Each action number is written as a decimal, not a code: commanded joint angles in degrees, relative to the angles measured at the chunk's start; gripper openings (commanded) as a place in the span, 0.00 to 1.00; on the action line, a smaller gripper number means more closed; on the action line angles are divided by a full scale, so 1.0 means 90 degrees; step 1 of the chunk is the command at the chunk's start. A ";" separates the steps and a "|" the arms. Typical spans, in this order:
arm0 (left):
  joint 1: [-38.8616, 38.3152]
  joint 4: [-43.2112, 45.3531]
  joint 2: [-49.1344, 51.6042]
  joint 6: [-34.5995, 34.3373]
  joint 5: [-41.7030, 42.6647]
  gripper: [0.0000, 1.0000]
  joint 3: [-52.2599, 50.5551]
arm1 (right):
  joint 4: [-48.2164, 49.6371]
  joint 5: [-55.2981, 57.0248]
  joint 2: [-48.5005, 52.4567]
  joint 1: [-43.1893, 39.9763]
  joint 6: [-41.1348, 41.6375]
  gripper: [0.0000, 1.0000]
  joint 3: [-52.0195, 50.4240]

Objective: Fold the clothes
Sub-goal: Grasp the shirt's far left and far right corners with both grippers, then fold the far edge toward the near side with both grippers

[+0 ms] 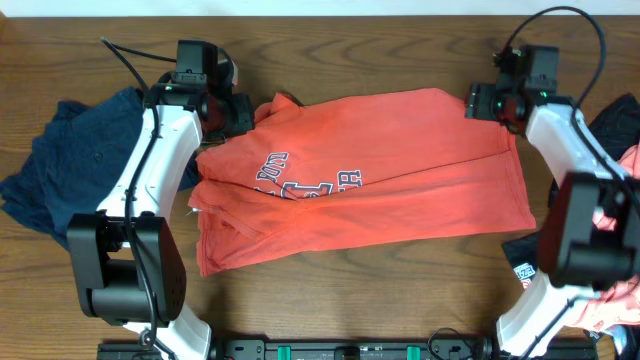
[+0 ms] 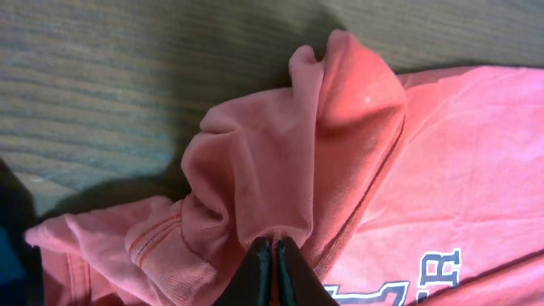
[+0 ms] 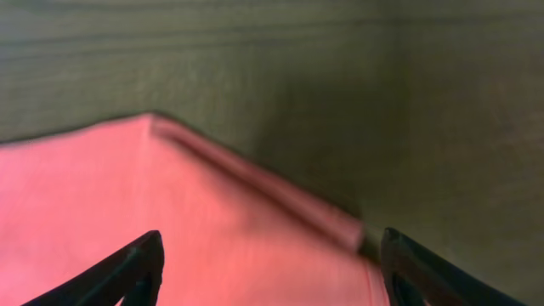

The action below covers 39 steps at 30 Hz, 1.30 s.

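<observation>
place: robot lab workstation | rig: left arm (image 1: 150,165) and right arm (image 1: 570,140), white and black, based at the near edge of a wood-grain tabletop (image 1: 350,290) | black cables (image 1: 130,55) looping from the wrists | black mounting rail (image 1: 350,350) with green fittings | props: orange-red T-shirt (image 1: 400,170), navy garment (image 1: 70,160), pink garment (image 1: 615,305)

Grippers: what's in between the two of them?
The orange shirt lies spread between the left gripper and the right gripper; the overhead view shows it.
</observation>
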 commanded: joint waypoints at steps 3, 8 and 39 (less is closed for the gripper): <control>0.0024 -0.0027 0.0027 -0.0080 -0.0066 0.06 -0.0163 | -0.0257 -0.0029 0.0896 0.0138 0.0058 0.86 0.1137; 0.0024 -0.0075 0.0027 -0.0083 -0.0277 0.06 -0.0214 | -0.0481 -0.0056 0.1243 0.0296 0.0058 0.84 0.1433; 0.0024 -0.1372 -0.0010 -0.0085 0.0437 0.06 -0.0211 | -0.2664 0.1195 -0.0019 0.0097 0.0806 0.01 0.1712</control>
